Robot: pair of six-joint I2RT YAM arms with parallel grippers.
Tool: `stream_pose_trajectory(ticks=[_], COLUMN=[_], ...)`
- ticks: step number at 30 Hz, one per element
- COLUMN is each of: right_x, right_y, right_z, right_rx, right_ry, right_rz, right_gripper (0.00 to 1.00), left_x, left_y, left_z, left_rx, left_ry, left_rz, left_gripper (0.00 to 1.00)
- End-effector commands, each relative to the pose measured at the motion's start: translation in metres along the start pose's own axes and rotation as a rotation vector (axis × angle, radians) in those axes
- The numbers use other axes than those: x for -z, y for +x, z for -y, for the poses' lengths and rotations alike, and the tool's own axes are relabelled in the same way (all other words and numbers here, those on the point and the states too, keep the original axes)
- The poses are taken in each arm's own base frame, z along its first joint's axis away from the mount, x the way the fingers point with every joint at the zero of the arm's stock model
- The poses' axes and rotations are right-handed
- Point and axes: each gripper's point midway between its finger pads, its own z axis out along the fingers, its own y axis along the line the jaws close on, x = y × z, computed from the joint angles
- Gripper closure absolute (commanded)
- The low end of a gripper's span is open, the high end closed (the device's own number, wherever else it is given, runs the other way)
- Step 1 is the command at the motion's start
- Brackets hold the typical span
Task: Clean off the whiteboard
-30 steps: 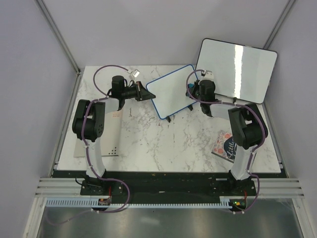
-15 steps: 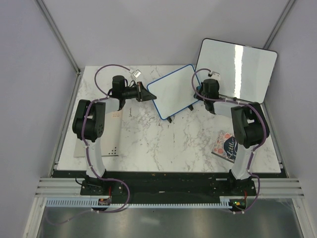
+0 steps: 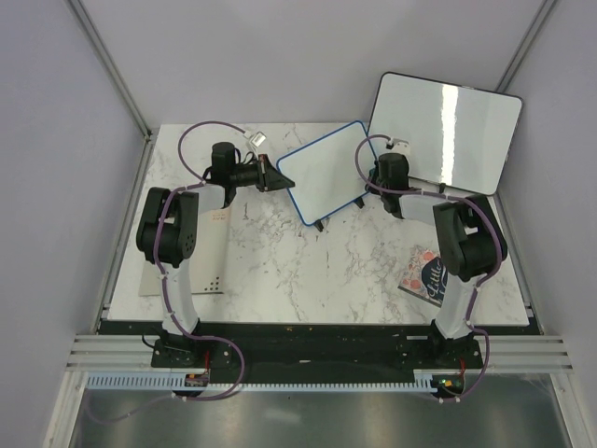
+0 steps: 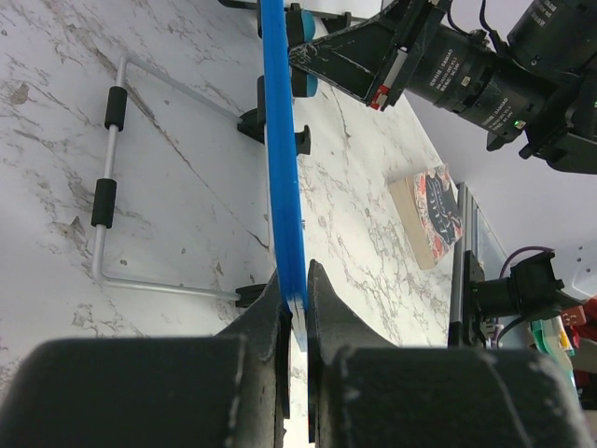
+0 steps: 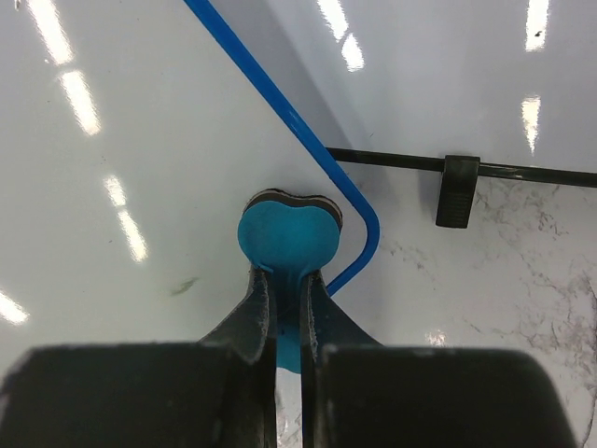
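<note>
**Top external view**
- Marble surface (image 3: 308, 271) – white, grey-veined.
- Whiteboard (image 3: 325, 173), blue-framed – toward 12 o'clock of the surface centre, propped at a slant, long axis skewed. No writing can be made out on its face from here.
- Left claw (image 3: 278, 175) – at the whiteboard's 9 o'clock edge, touching the frame.
- Right claw (image 3: 368, 179) – at the whiteboard's 3 o'clock edge, close against the frame.
- Black-framed board (image 3: 446, 131) – larger and blank, leaning at the 1 o'clock corner behind the right arm.
- Book (image 3: 427, 277) – flat at 4 o'clock, near the right arm.
- Paper sheet (image 3: 182, 271) – flat at 8 o'clock, by the left arm.

**Left wrist view**
- Left claw (image 4: 295, 285) – pinched onto the blue frame (image 4: 283, 187), which is seen edge-on and fills the narrow gap between the two fingers.
- Wire stand (image 4: 112, 187) – lies on the marble at 9 o'clock of the frame, with black sleeves on the rod.
- Right claw (image 4: 336, 56) – meets the frame's far end at 12 o'clock.
- Book (image 4: 437, 210) – at 3 o'clock.

**Right wrist view**
- Right claw (image 5: 287, 280) – closed on a blue eraser (image 5: 287, 233), holding it by a narrow tab.
- The eraser's dark pad lies against the whiteboard face (image 5: 140, 140), just inside the rounded frame corner.
- Smudge (image 5: 184, 285) – faint and grey, at 8 o'clock of the eraser.
- Black-framed board (image 5: 448, 75) – at 2 o'clock, its black foot (image 5: 457, 191) on the marble.
</note>
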Motion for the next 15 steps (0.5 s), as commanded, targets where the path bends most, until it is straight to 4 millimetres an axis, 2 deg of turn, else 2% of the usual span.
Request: stream_pose_trajectory(ticks=[1,8,15], right_x=[-0.001,-0.002,0.002], right_y=[0.028,-0.005,-0.019], right_z=[-0.043,-0.073,-0.094], right_rx=[0.065,0.07,0.088], right_ry=[-0.11,-0.175,-0.214], right_rz=[-0.095,-0.019,0.031], right_gripper=[1.0,1.0,1.0], left_x=[-0.015,-0.015,-0.015], left_y=[0.039,0.042,0.042], left_z=[0.02,0.016,0.016], left_rx=[-0.047,-0.045,-0.048], left_ry=[0.084,0.08,0.08], left_rz=[-0.117,-0.123,-0.123], left_gripper=[0.98,0.98,0.98])
